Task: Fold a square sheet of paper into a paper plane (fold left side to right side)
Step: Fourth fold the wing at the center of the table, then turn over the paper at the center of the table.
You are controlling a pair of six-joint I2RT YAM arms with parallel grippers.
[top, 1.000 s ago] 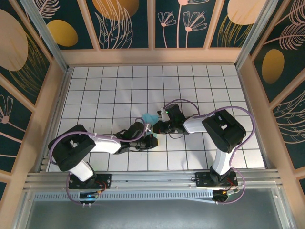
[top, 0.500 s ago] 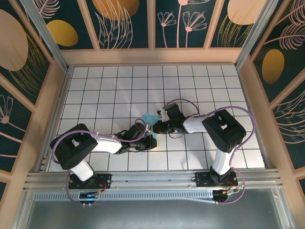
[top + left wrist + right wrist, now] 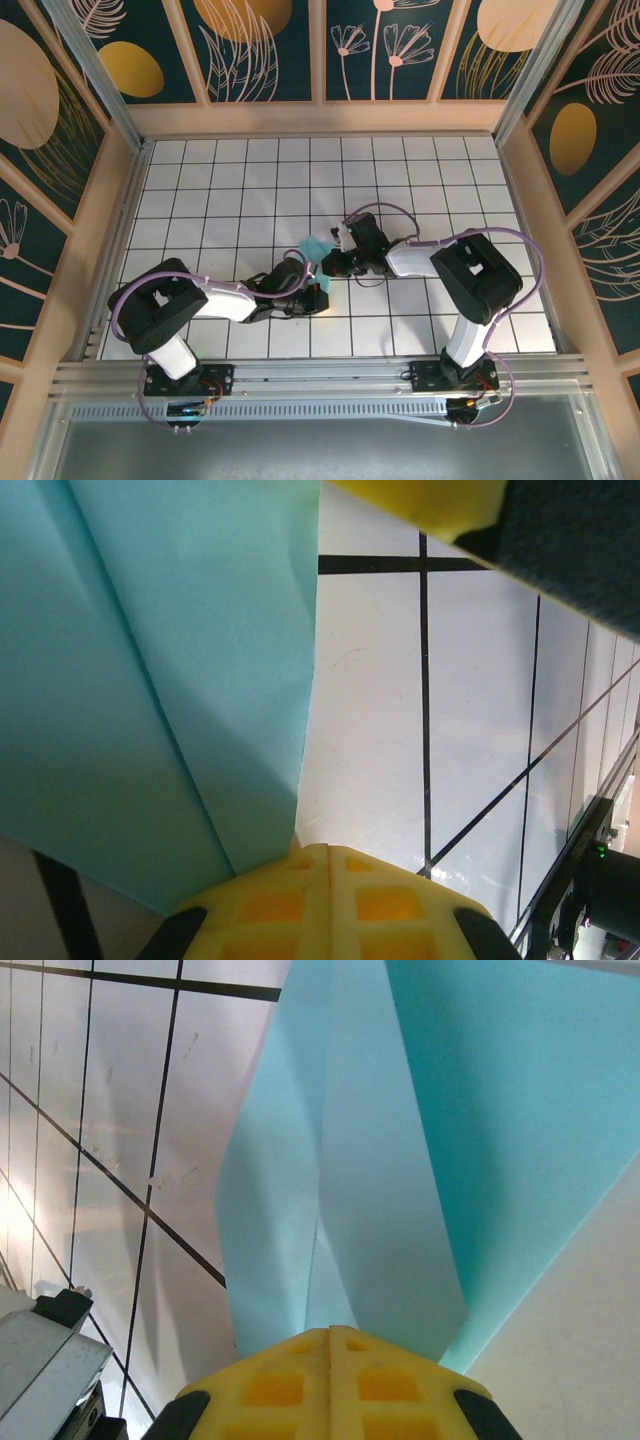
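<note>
Bright, even light with soft shadows; the wrist views blur up close.

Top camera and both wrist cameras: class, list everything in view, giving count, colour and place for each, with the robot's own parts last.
folded paper: one, turquoise, mid-table
table: one, white tiles with black grid lines, beneath everything
walls: three sides, dark teal panels with gold and pink plant motifs
rail: silver metal, near edge, by the arm bases
left arm: one, black and white, reaching from the left
right arm: one, black and white, reaching from the right
left fingers: yellow, shut on the paper
right fingers: yellow, shut on the paper
</note>
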